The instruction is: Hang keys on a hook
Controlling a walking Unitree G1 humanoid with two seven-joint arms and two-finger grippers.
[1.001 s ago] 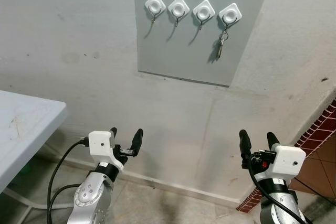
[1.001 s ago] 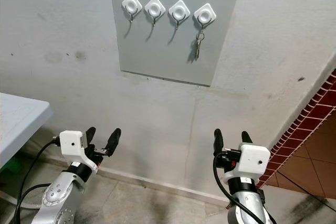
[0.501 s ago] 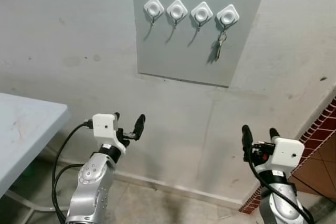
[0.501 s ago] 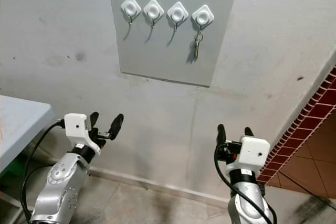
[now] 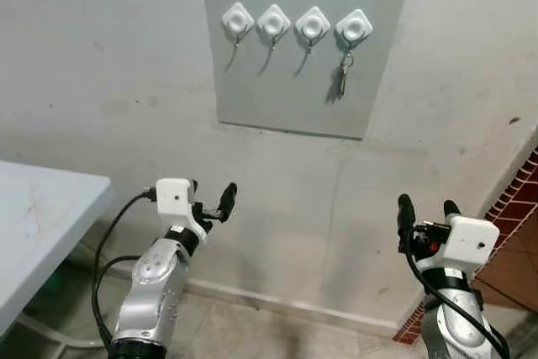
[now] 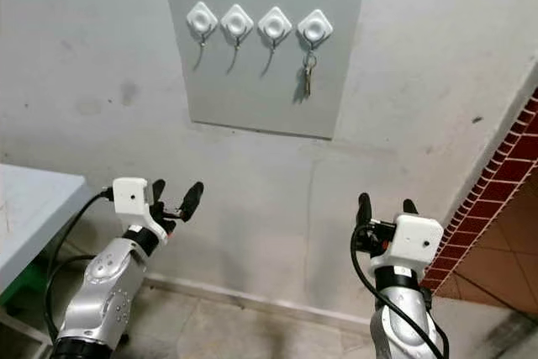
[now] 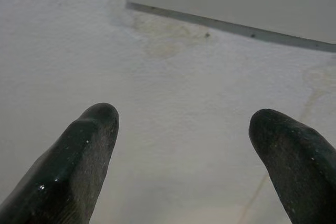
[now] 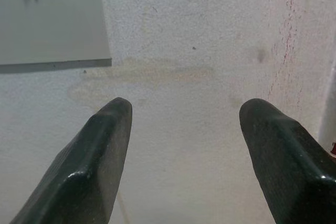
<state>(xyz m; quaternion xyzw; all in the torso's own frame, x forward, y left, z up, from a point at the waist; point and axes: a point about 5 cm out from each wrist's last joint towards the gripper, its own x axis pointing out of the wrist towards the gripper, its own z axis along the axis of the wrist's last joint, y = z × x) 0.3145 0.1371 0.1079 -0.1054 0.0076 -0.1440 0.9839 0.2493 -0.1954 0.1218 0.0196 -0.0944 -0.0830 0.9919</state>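
Note:
A grey board [image 5: 294, 81] on the wall carries several white diamond-shaped hooks [image 5: 274, 19] in a row. A small bunch of keys [image 5: 343, 75] hangs from the rightmost hook [image 5: 354, 27]. My left gripper [image 5: 210, 199] is held up low on the left, well below the board, open and empty. My right gripper [image 5: 429, 211] is low on the right, open too, with nothing between its fingers. Both wrist views look at the bare wall, and the board's lower edge [image 7: 231, 27] runs across the left one.
A pale table corner [image 5: 42, 216] juts in at the left. A red brick wall edge [image 5: 521, 199] stands at the far right. A skirting strip [image 5: 277, 307] runs along the foot of the wall above the concrete floor.
The whole scene has shifted, so the camera has moved. Both arms have risen a little and the left one has come nearer the wall. The keys stay on the rightmost hook.

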